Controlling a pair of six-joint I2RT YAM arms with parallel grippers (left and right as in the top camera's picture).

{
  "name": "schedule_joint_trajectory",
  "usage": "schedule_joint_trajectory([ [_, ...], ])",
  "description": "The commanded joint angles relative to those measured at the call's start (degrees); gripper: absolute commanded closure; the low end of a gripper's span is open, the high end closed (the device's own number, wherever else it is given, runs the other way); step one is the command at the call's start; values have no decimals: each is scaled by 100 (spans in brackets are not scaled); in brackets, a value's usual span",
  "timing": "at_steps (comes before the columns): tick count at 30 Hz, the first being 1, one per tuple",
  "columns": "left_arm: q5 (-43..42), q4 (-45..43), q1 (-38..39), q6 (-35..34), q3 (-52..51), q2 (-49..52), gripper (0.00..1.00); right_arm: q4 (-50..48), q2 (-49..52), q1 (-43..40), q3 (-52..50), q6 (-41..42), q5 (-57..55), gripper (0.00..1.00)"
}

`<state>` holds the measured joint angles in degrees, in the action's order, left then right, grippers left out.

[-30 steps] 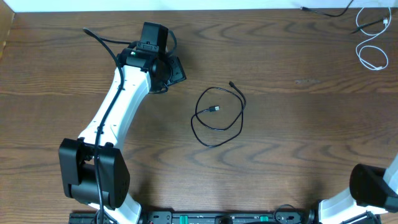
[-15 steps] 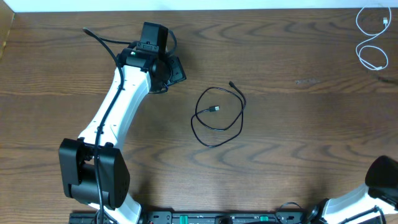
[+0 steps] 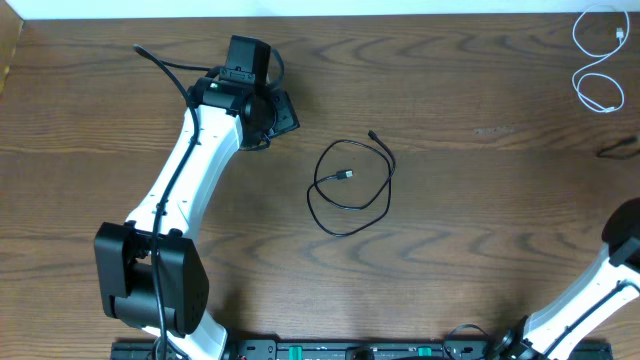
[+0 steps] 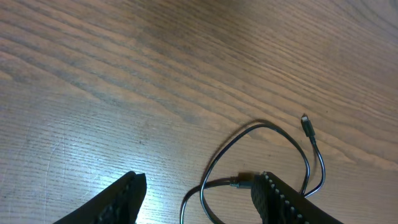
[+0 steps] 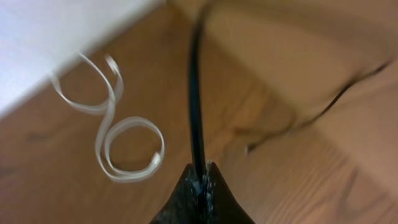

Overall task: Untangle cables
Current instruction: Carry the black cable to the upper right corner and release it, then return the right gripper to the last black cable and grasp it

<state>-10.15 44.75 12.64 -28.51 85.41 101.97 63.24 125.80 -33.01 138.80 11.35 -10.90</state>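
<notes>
In the middle of the table (image 3: 480, 250), seen from above, a black cable (image 3: 389, 185) lies in a loose loop. The left arm (image 3: 190, 180) reaches up to the far left part of the table. The left claw (image 3: 280, 114) sits near the loop but does not touch it. From up here I cannot tell how its fingers stand. A white cable (image 3: 596, 68) lies curled in the far right corner, well apart from the black cable. Only a bit of the right arm (image 3: 625, 250) shows at the right edge, and its claw is out of the picture. A short dark line (image 3: 614, 150) lies near that edge; I cannot tell what it is.

From the left wrist, the left claw (image 4: 199, 186) is part open and grips nothing. Its two fingers (image 4: 118, 199) show at the bottom. The black cable (image 4: 261, 124) lies flat on the table (image 4: 124, 74) just ahead of them. One plug (image 4: 305, 122) points away. The other plug (image 4: 239, 182) lies close to the finger on the right side of the picture.

From the right wrist, the right claw (image 5: 200, 183) is pinched tight on a thin black cord (image 5: 194, 93). The cord runs straight up from the tips. The white cable (image 5: 155, 134) lies in curls on the table to the left, apart from the cord.
</notes>
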Motion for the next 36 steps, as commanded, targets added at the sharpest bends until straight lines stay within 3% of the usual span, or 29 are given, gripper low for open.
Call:
schedule_joint_trajectory([
  [1,55,13,9,13,-35,70,40,284,393,-234,57,863,157,99],
  [3,55,13,9,13,-35,70,41,474,595,-297,57,901,507,97],
  [4,55,13,9,13,-35,70,40,568,675,-313,57,901,671,81],
  [5,55,13,9,13,-35,70,41,634,737,-315,57,901,804,55],
  [7,55,13,9,13,-35,70,41,774,807,-315,57,896,1180,18],
  [9,57,13,9,13,-35,70,41,894,802,-306,57,892,1493,11],
  [13,55,13,9,13,-35,70,40,962,667,-249,59,341,2472,2],
  [20,55,13,9,13,-35,70,40,949,282,116,61,-688,4019,1],
  [23,55,13,9,13,-35,70,41,981,164,258,61,-717,3871,1],
  [29,55,15,9,13,-35,70,41,1274,181,343,57,-31,2181,1],
  [33,55,15,9,13,-35,70,41,1403,181,369,57,-22,1987,1],
  [36,55,15,9,13,-35,70,40,1429,181,404,57,-247,2529,1],
])
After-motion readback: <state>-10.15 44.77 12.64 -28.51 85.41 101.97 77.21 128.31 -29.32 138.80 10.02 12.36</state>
